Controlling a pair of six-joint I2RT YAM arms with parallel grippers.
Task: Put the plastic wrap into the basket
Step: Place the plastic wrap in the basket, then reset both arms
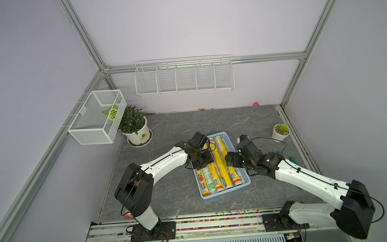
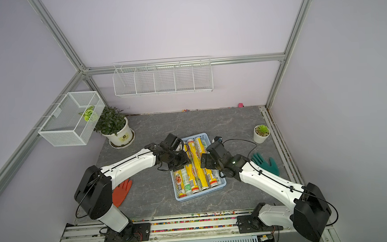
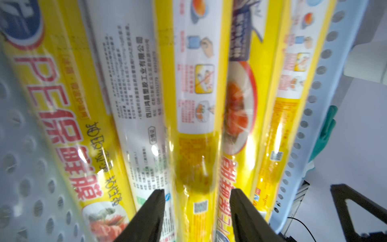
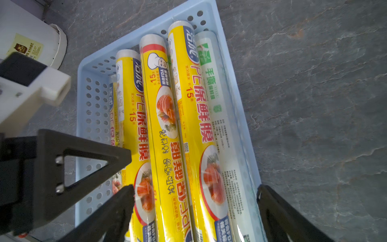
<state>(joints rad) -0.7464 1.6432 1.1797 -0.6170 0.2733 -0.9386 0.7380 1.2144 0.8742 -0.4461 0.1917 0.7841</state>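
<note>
The plastic wrap (image 1: 222, 170) lies in the basket (image 1: 230, 144) on the bench (image 1: 169, 196), centre of both top views; left jaws slightly apart straddling one yellow roll (image 3: 194, 146), right jaws wide apart, empty.

**Robot lab cell**

An aluminium frame (image 1: 264, 58) and plain lilac walls (image 1: 193, 22) box in a grey stone-pattern table (image 1: 176, 127). A left arm (image 1: 162, 161) and a right arm (image 1: 306, 176) are bolted to a rail (image 1: 217, 222) at its front. A wire rack (image 1: 184, 77) hangs on the back wall.
</note>
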